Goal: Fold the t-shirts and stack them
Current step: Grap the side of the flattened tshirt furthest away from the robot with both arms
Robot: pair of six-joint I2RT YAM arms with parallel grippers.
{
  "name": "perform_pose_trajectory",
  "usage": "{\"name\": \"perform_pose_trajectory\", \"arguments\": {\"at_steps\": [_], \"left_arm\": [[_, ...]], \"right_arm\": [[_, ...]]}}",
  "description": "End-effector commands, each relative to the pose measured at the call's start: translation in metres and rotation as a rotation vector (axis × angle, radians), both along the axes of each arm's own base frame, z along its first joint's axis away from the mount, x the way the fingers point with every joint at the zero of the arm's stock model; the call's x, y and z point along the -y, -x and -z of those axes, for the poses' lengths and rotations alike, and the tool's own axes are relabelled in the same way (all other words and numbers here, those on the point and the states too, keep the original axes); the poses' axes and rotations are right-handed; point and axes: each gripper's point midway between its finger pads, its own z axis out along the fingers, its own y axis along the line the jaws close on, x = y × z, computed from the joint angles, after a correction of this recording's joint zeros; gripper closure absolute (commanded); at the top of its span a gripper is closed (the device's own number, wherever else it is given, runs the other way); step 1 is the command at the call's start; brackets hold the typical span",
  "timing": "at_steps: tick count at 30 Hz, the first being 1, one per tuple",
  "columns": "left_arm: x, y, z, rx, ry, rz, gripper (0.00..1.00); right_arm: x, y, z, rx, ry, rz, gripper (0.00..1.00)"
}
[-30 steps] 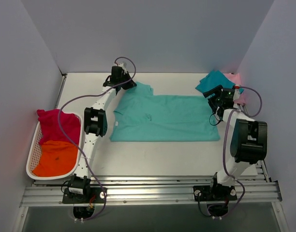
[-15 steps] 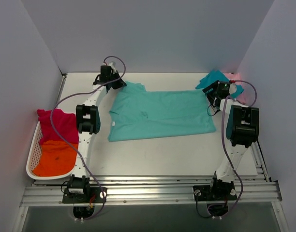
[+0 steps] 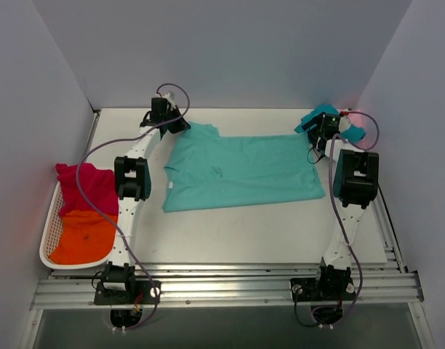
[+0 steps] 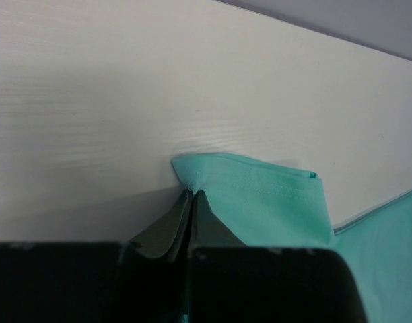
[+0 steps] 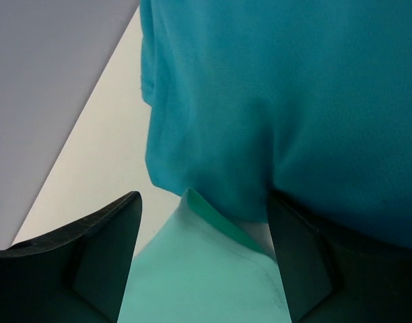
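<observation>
left tool (image 4: 191,196) pinched shut on flat light mint-green cloth t-shirt (image 3: 241,171) sleeve; right tool (image 5: 202,202) spread wide, gripping nothing

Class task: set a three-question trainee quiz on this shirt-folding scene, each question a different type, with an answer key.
1. True or false: the left gripper is shut on a corner of the mint-green t-shirt.
2. What lies in the white mesh basket? A) orange t-shirt and magenta-red t-shirt; B) one shirt only; C) nothing.
3. Fill in: the right gripper is ____ (open/shut).

Key: 1 true; 2 A; 3 open.
</observation>
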Motion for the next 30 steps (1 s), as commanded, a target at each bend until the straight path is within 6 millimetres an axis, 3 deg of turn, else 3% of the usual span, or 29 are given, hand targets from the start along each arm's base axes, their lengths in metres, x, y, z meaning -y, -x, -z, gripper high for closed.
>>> {"name": "perform_pose_trajectory", "arguments": {"at_steps": [1, 2, 6, 15, 18, 20, 21, 24, 26, 30], "left_arm": [[-0.003, 0.010, 0.011, -0.050, -0.027, 0.015, 0.98], [-0.002, 0.010, 0.011, -0.050, -0.025, 0.018, 0.98], [-0.004, 0.008, 0.009, -0.045, -0.019, 0.013, 0.98], [-0.004, 0.008, 0.011, -0.049, -0.018, 0.010, 0.98], [-0.005, 0.008, 0.010, -0.050, -0.017, 0.007, 0.98], [-0.005, 0.009, 0.011, -0.052, -0.018, 0.008, 0.98], [-0.005, 0.009, 0.011, -0.052, -0.018, 0.008, 0.98], [-0.005, 0.010, 0.012, -0.056, -0.018, 0.007, 0.98], [-0.005, 0.009, 0.011, -0.055, -0.018, 0.006, 0.98], [-0.005, 0.009, 0.011, -0.055, -0.018, 0.006, 0.98]], "right_arm": [[-0.016, -0.003, 0.017, -0.051, 0.000, -0.027, 0.29], [-0.018, -0.004, 0.025, -0.061, -0.004, -0.032, 0.29], [-0.031, -0.008, 0.026, -0.059, -0.007, -0.054, 0.30], [-0.041, -0.005, -0.005, -0.031, 0.033, -0.060, 0.35], [-0.042, -0.003, -0.008, -0.029, 0.043, -0.062, 0.50], [-0.041, -0.002, -0.006, -0.038, 0.051, -0.066, 0.65], [-0.040, -0.003, -0.007, -0.038, 0.051, -0.067, 0.78], [-0.038, -0.001, 0.000, -0.058, 0.048, -0.068, 0.95], [-0.038, 0.000, 0.003, -0.066, 0.048, -0.068, 1.00], [-0.037, -0.001, 0.001, -0.063, 0.054, -0.071, 1.00]]}}
